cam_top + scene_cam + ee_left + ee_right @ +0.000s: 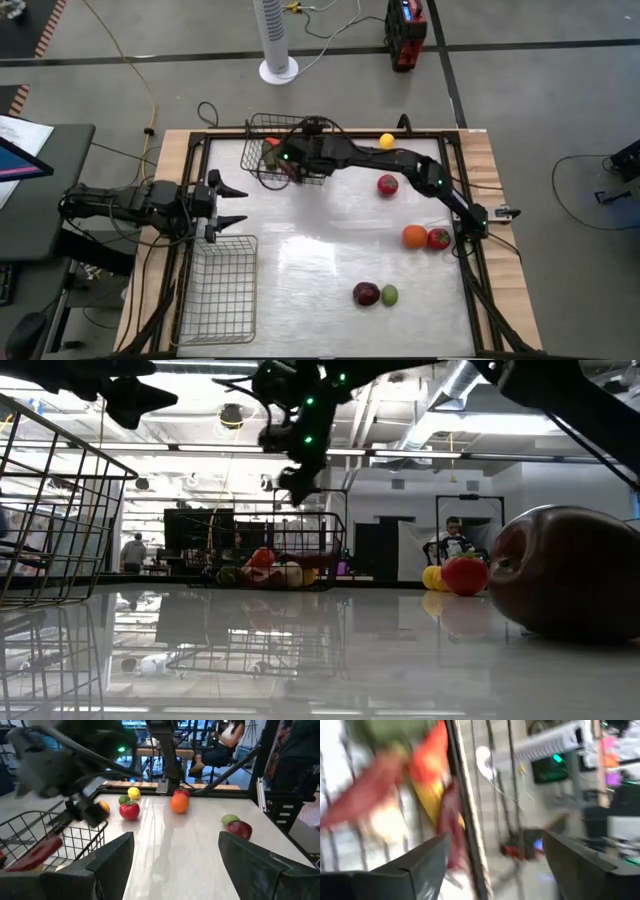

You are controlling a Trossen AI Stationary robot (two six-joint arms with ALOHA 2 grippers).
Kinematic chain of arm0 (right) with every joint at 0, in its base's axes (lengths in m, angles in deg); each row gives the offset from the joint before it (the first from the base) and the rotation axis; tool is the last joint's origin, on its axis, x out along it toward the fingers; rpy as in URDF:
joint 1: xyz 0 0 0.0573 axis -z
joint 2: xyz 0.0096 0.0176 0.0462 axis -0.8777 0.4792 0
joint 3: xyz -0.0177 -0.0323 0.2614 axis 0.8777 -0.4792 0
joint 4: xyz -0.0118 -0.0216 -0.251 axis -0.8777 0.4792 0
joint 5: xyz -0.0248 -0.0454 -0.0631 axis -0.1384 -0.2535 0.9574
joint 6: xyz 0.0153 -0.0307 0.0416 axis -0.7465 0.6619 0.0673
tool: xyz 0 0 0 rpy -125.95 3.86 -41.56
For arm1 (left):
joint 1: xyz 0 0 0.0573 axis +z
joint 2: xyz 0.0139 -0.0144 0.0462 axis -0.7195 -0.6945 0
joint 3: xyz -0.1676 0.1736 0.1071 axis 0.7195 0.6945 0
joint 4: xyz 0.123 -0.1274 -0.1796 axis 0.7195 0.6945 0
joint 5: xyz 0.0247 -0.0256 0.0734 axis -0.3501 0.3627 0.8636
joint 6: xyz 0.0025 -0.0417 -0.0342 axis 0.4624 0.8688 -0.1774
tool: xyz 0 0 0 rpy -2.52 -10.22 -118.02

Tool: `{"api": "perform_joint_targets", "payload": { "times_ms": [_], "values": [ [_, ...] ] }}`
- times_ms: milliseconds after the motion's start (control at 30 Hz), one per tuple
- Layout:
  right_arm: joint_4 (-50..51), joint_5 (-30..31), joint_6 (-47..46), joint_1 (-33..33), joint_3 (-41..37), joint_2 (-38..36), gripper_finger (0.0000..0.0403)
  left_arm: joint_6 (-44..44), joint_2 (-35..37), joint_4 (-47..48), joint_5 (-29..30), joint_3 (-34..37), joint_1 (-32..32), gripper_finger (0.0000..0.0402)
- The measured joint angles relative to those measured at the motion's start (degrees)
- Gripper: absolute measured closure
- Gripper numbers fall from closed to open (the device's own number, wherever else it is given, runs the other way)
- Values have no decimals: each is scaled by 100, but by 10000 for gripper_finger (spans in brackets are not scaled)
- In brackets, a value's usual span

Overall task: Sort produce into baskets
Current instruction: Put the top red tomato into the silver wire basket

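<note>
Produce is partly sorted. The far basket (272, 150) already holds a heap of pieces, and the low view shows them best: red, orange and pale shapes piled behind the mesh. The near basket (218, 290) looks empty from above. Eight pieces lie loose on the table (320, 250), among them a yellow lemon (386, 141) by the far edge, a red tomato (387, 184) nearer the middle, an orange (414, 236) touching another red piece (438, 238), and a dark red fruit (366, 293) just beside a green lime (389, 294). So I'd judge the job past halfway, with these eight left.

The right gripper (290, 160) hangs over the far basket. Its wrist view shows both fingers spread apart with nothing between them, only blurred produce and wire beyond. The left gripper (232, 205) waits at the left edge of the table between the two baskets, fingers wide and empty.

From overhead the basket's contents hide under the arm. The left wrist view makes up for it, showing a red piece (37, 852) lying in that basket.
</note>
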Motion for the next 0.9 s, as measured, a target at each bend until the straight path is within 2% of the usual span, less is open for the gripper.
{"api": "perform_joint_targets", "payload": {
  "times_ms": [67, 133, 267, 400, 467, 633, 900],
  "values": [
    [682, 497, -386, -94, 0, -151, 44, 34, -1, 36, 0, 0, -1, 123],
    [1503, 601, -1119, -131, 2, -357, 41, 38, -1, 55, 2, 0, -2, 123],
    [2905, -71, -2951, 29, -78, -842, 45, 35, -5, 56, 4, 0, -2, 123],
    [3472, -406, -3722, 209, -515, -1254, 53, 67, -12, 35, 7, 0, -2, 123],
    [3450, -541, -3861, 251, -893, -1468, 54, 116, -15, 39, 3, 0, -2, 123],
    [2937, -1462, -4166, 441, -2226, -2085, 55, 213, -15, 46, -105, 0, -2, 123],
    [1198, -2504, -4745, 697, -5012, -3400, 55, 252, -15, 81, -151, 0, -2, 123]
  ]
}}
